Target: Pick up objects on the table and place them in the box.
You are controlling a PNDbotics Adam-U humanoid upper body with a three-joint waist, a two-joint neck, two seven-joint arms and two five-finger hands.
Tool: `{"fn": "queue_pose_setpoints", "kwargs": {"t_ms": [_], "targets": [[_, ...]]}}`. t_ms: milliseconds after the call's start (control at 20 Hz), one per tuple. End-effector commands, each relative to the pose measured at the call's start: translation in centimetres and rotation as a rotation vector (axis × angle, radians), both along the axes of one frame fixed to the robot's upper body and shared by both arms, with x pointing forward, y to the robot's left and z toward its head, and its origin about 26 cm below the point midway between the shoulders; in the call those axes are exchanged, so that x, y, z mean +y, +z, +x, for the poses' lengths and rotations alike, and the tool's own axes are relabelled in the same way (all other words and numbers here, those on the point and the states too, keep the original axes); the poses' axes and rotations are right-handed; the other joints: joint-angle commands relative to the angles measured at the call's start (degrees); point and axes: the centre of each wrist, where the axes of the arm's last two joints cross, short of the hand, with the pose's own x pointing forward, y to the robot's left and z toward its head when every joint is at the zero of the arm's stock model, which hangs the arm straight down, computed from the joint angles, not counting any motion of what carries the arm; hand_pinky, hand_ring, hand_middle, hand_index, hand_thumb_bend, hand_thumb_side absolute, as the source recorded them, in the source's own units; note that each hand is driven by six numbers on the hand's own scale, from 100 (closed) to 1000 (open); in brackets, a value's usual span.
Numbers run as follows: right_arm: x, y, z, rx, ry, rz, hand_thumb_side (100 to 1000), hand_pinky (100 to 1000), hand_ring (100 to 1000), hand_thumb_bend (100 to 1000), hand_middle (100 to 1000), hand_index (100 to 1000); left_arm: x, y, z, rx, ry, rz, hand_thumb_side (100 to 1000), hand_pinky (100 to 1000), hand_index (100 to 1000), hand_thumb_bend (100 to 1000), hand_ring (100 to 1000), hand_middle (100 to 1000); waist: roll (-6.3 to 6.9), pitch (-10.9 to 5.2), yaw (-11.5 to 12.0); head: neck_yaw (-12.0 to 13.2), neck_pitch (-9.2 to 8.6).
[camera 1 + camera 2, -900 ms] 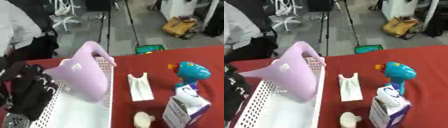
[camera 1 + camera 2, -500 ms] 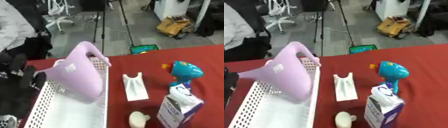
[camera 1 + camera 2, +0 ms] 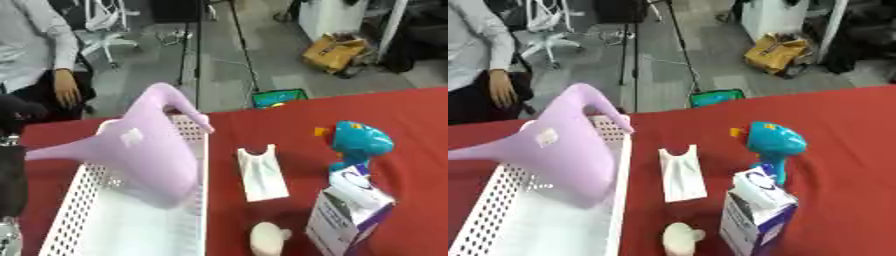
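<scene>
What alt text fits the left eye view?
A lilac plastic watering can stands in a white perforated plastic basket on a red table. Beside it lie a white pouch, a teal toy, and a purple-white carton.
</scene>
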Motion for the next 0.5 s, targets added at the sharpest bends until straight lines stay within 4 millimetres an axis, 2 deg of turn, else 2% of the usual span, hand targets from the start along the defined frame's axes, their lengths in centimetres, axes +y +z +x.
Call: {"fn": "queue_pose_setpoints", "kwargs": {"t_ms": [50, 250, 500], "targets": [[0.07, 0.92, -0.34, -0.017, -0.005, -0.040, 714, 652, 636, 100, 646, 702, -0.05, 0.96, -0.34, -0.078, 0.076, -0.002, 965, 883, 940, 110, 879, 906, -0.35, -0.98, -0.06, 0.19, 0.12], [0.19, 0.72, -0.30, 0.000, 0.004, -0.049, 778, 686, 671, 100, 678, 731, -0.20, 0.94, -0.34, -0.107, 0.125, -0.014, 974, 949, 962, 114, 929, 944, -0.46, -0.91, 0.07, 0.86, 0.56], [0.33, 0.73, -0.24, 0.011, 0.012, -0.064, 812, 707, 696, 100, 699, 750, -0.45, 0.97, -0.33, -0.119, 0.150, -0.023, 977, 927, 966, 117, 939, 949, -0.61, -0.87, 0.31, 1.59, 0.94]]}}
